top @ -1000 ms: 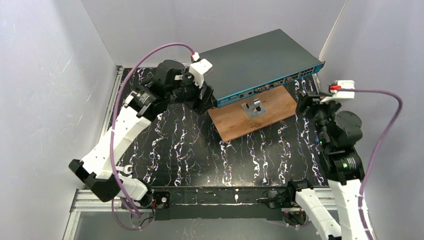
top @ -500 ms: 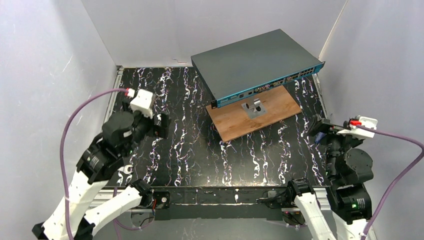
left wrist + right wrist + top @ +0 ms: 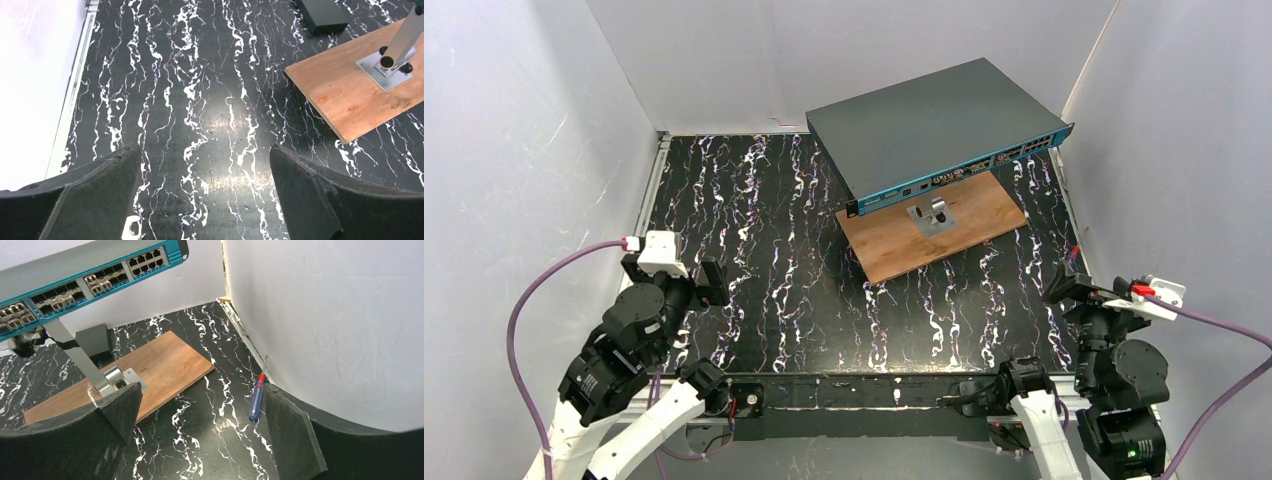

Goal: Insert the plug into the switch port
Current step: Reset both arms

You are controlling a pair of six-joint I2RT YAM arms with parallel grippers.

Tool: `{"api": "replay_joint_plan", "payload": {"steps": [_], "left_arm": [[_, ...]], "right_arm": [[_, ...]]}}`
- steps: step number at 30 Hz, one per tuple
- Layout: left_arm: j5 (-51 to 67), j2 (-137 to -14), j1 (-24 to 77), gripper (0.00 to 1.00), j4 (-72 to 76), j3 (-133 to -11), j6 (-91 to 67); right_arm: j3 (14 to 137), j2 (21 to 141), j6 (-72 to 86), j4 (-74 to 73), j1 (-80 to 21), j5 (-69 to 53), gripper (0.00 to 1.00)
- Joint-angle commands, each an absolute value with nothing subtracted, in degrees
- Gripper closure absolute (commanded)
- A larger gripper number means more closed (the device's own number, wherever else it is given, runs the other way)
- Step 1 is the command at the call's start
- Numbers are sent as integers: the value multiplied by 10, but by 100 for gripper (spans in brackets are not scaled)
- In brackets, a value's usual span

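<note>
While the switch (image 3: 934, 120) sits propped on its stand (image 3: 934, 213) above the wooden board (image 3: 924, 250), no plug shows anywhere. The left gripper (image 3: 205, 175) and right gripper (image 3: 200, 425) both gape empty, well short of the switch, so insertion looks wholly undone.

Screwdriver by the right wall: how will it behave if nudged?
The screwdriver probably rolls: its blue handle looks round and it lies flat on the table. The wall close beside would likely stop it. Slim, so likely light.

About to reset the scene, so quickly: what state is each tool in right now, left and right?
Left tool: open, holding nothing.
Right tool: open, holding nothing.
</note>
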State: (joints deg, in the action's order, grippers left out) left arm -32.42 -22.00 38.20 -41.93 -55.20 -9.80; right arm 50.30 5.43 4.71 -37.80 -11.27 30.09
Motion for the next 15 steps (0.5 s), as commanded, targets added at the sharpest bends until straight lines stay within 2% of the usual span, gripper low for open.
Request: {"api": "replay_joint_plan", "payload": {"steps": [1,15], "left_arm": [[-348,-215,381,2,-471,-541,-147],[-353,-187,381,2,-499,-522,-190]], "right_arm": [[503,27,64,-376,-113,309,1],[493,8,81,-377,-114,306,1]]}}
